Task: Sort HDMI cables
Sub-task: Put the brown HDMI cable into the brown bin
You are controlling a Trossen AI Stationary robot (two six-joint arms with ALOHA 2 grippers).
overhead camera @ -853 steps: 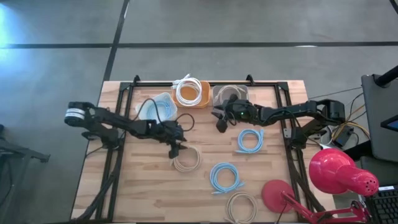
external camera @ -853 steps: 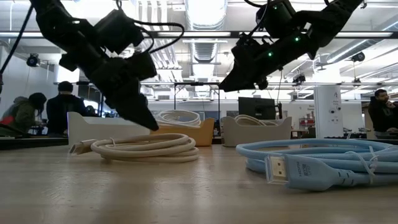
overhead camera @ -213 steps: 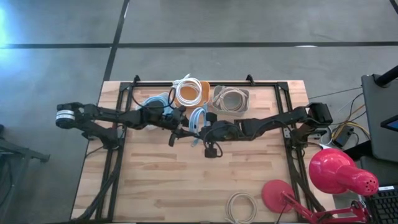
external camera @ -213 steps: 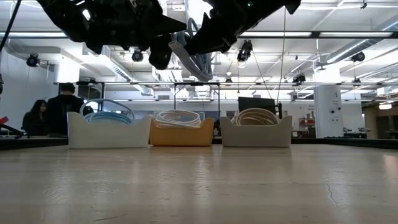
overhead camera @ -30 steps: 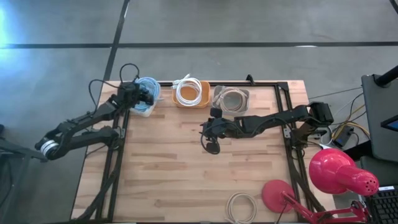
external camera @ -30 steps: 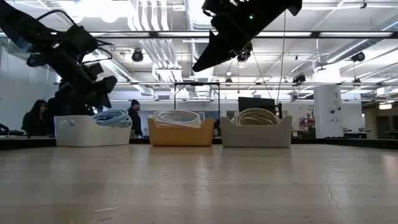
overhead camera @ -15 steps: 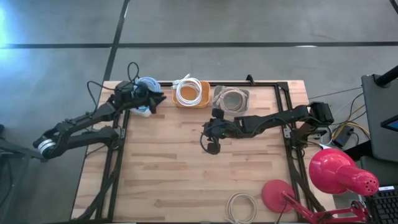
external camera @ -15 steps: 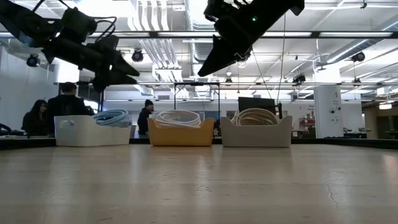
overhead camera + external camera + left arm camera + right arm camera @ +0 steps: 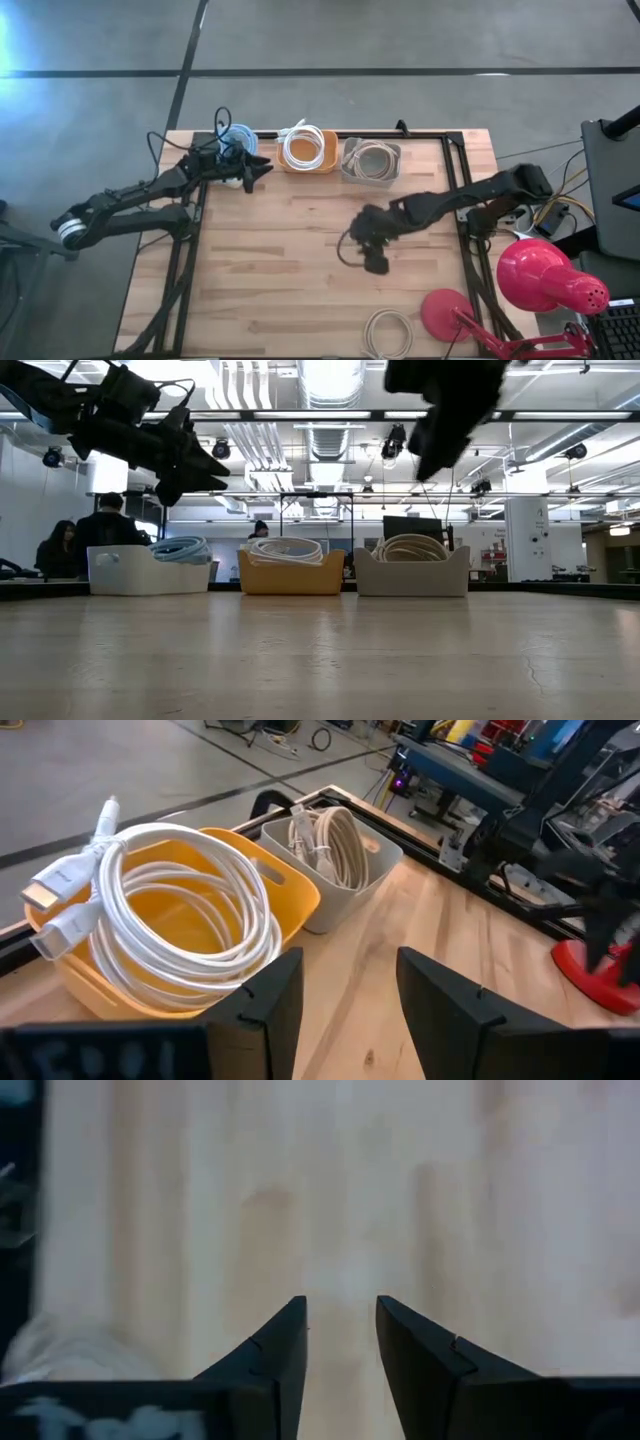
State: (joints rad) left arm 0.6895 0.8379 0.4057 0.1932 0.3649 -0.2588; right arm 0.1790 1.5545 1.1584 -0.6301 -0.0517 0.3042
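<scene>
Wooden table [image 9: 280, 260], red lamp [image 9: 545, 278] at near right corner. Beige cable coil [image 9: 388, 332] flat near front edge, beside lamp base. Left gripper [image 9: 255, 170] spread, empty, beside yellow bin [image 9: 322, 160]; right gripper [image 9: 374, 262] mid-table, probably apart, empty.

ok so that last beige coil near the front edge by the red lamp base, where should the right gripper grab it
The beige coil lies flat, so come straight down and pinch across one side of the ring. Probably the side away from the red lamp base, which crowds the other. The right gripper is open and empty.
</scene>
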